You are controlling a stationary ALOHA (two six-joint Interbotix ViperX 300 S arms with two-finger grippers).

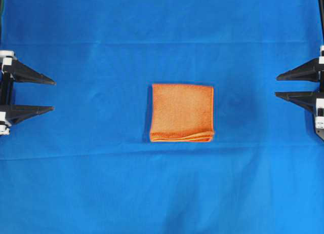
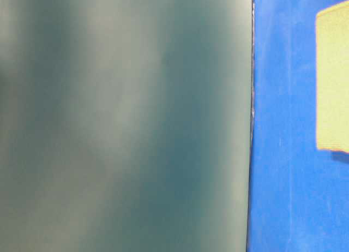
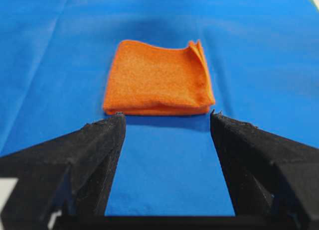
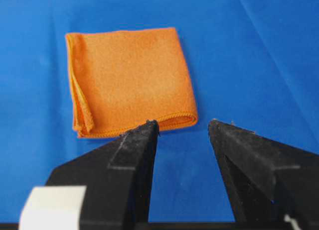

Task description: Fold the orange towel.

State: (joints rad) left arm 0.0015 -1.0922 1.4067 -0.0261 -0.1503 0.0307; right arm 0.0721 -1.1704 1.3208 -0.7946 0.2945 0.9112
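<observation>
Orange terry cloth, the orange towel [image 1: 182, 112] lies folded into a compact, roughly square stack on the blue cloth [image 1: 162, 193] that covers the whole work surface. Its layered hemmed edges show along the side nearest the bottom of the overhead view, while the opposite side looks like a clean fold. Well apart from the towel on its left, the left gripper [image 1: 53, 95] points toward it with its black fingers [image 3: 94, 140] spread wide and nothing between them. Closer in on the towel's right, the right gripper [image 1: 276, 86] faces it, its jaws likewise spread and bare. Neither tool touches the towel; bare blue cloth lies between each and the stack. From the table-level view, a blurred grey-green surface [image 2: 125, 121] fills most of the frame, with a strip of blue and a pale yellowish patch [image 2: 332, 77] beside it, too unclear to identify.
</observation>
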